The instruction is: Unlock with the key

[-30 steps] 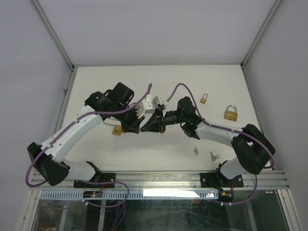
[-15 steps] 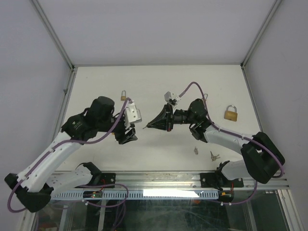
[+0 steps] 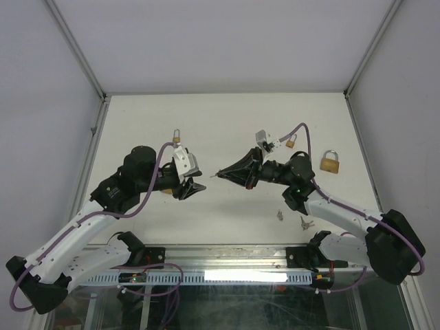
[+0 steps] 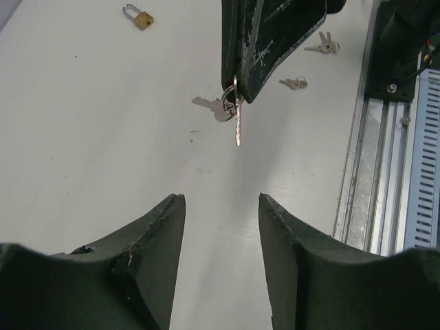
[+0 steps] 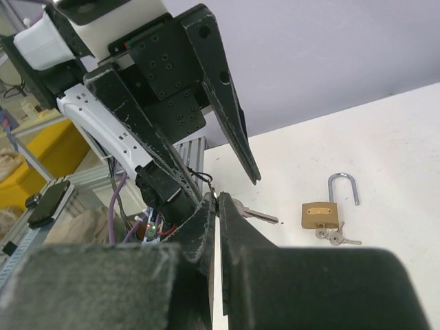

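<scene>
My right gripper is shut on a bunch of silver keys and holds it above the table's middle. One key hangs down and another sticks out sideways. The closed fingertips also show in the right wrist view. My left gripper is open and empty, with its jaws wide apart, a short way left of the keys and facing them. A small brass padlock with keys attached lies behind the left arm and also shows in the right wrist view.
A small padlock and a larger brass padlock lie at the right back. Two loose key sets lie near the front rail. Grey walls enclose the table.
The two grippers were together at the table's middle and have drawn apart. The left arm pulled back to the left and nearer. The right gripper moved right, still holding the keys.
</scene>
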`<state>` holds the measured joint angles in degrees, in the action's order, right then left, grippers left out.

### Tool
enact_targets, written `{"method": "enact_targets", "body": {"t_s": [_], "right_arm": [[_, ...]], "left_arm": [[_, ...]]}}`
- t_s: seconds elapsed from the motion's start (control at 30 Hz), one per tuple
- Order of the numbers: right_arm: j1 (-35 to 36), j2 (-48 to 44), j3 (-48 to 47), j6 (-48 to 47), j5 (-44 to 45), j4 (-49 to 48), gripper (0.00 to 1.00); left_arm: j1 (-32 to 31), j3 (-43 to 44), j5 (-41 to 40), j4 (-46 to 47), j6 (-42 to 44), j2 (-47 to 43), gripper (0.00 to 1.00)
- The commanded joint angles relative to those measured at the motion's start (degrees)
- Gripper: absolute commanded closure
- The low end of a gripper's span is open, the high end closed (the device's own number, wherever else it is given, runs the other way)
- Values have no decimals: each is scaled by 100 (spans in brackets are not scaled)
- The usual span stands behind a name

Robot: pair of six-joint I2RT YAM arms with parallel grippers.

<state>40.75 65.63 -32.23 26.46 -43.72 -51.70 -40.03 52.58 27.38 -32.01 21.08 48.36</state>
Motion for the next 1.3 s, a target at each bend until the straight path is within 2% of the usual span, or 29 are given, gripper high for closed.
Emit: {"method": "enact_targets", "body": {"t_s": [0.0,0.07,0.13,0.2,0.3,0.37,0.47,0.53,0.63,0.83,0.93,1.2,1.27], "right_arm": [[31,-43,260,734,801,-1132,100],[35,-20,393,940,1093,-1527,100],[17,-114,452,978,1379,-1473,100],[-7,-349,366,746,1603,-830,100],[-55,-848,162,98,2056,581,100],[-135,-1137,177,-26,2194,1091,100],[-303,-1381,65,-413,2650,2007,100],[-346,-1456,-92,-752,2992,2634,100],[-349,-1537,-135,-1033,3118,3040,100],[-355,-1561,-76,-1258,3155,3194,100],[-363,-1481,-118,-1258,3153,3308,100],[-379,-1469,-138,-1258,3187,3489,100],[-386,-1464,-139,-1258,3187,3508,100]], "left_arm": [[30,-356,19,1535,-846,-235,50],[98,-389,-35,1610,-1157,-176,35],[304,-171,101,1311,-1396,132,23],[842,122,416,894,-1647,533,15],[2161,737,1096,249,-1806,1397,2],[2814,1424,1315,-350,-1472,2294,1],[3202,2498,324,-738,-1441,3681,1],[3240,3032,-389,-750,-1752,4350,1],[3245,3735,-1165,-745,-2194,5230,1],[3198,4971,-1835,-685,-2359,6866,1],[3182,5258,-2125,-688,-2374,7474,1],[2997,5135,-2332,-612,-2219,8024,1],[2987,5099,-2492,-609,-2298,8137,5]]}}
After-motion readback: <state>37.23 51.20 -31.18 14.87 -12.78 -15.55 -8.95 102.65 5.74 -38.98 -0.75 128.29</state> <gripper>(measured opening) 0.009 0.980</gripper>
